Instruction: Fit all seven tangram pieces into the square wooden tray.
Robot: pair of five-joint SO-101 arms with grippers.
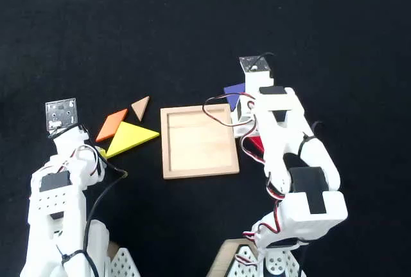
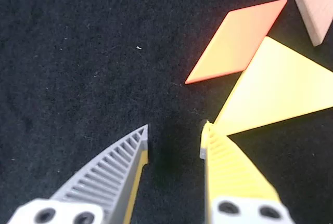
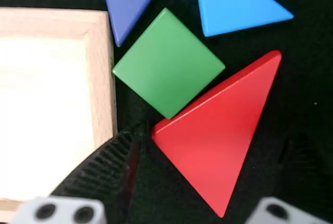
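Our right gripper (image 3: 218, 138) is wide open and holds nothing. The red triangle (image 3: 223, 115) lies flat between its two black fingers. One finger is just beside the wooden tray (image 3: 101, 78), and we think it could bump the rim on the way down. The red triangle touches the green square (image 3: 168, 69), so a squeeze might push the square away too. The triangle's sides slant, so we think it may twist or pop out when the fingers close on it.

Our left gripper (image 2: 174, 141) is open too, with nothing in it. Its yellow finger (image 2: 223, 167) is right by a corner of the yellow triangle (image 2: 278, 89). A small slip there could knock that piece into the orange slanted piece (image 2: 237, 41).

The tray sits in the middle of the table (image 1: 192, 39) with no pieces in it yet. It is pale wood with a raised edge and a smooth flat floor. The pieces are thin and flat with sharp corners, and their painted tops look smooth and a bit slippery. The small tan triangle (image 2: 316, 11) looks like bare wood. A purple triangle (image 3: 130, 0) and a blue triangle (image 3: 234, 3) lie near the green square. The table cover is black and fuzzy, like cloth, so the thin pieces may be hard to get under
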